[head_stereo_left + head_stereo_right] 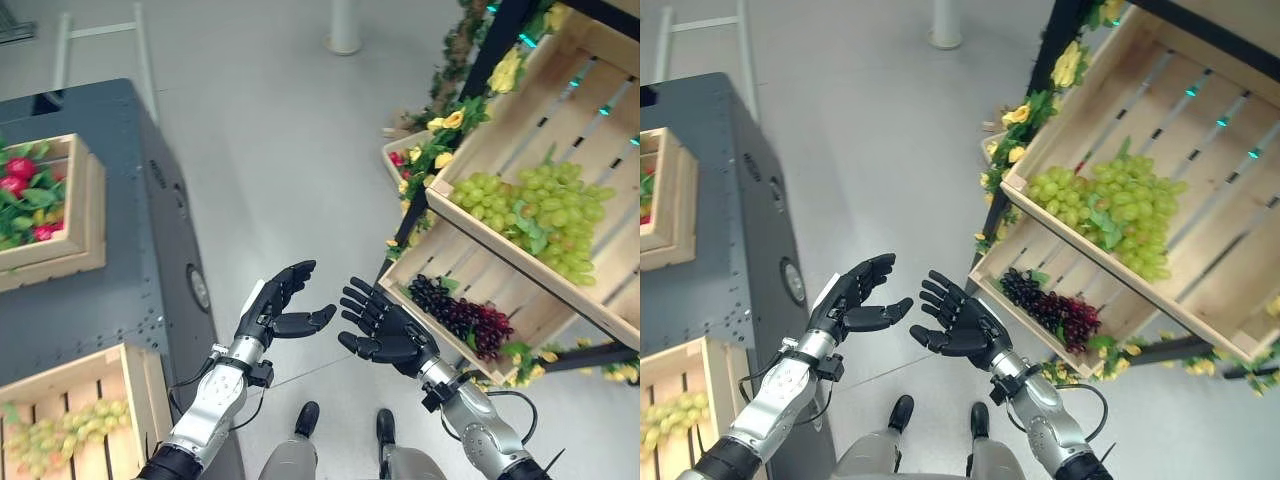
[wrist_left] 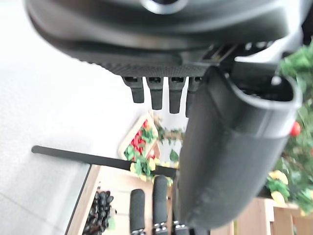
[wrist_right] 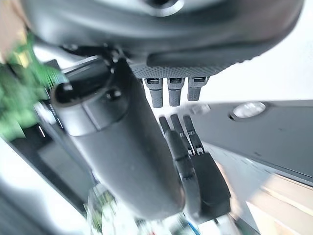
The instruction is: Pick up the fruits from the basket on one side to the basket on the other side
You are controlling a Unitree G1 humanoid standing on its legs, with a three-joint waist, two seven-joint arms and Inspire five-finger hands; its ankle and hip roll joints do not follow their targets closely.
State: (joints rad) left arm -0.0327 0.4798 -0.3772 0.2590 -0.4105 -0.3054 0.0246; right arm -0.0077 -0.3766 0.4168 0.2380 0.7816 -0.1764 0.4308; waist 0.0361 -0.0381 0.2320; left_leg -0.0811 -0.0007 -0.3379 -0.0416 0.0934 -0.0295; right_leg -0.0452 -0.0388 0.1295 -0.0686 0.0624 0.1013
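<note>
Left eye view: the left hand (image 1: 280, 312) and right hand (image 1: 385, 330) hover spread and empty, palms facing, while the dark grapes (image 1: 462, 316) lie at three o'clock in the lower shelf crate (image 1: 530, 315), green grapes (image 1: 535, 215) above.

Right eye view: a bunch looks soft, loose and light; best cupped from beneath near the stem.

Wrist views: both hands' fingers straight.
</note>
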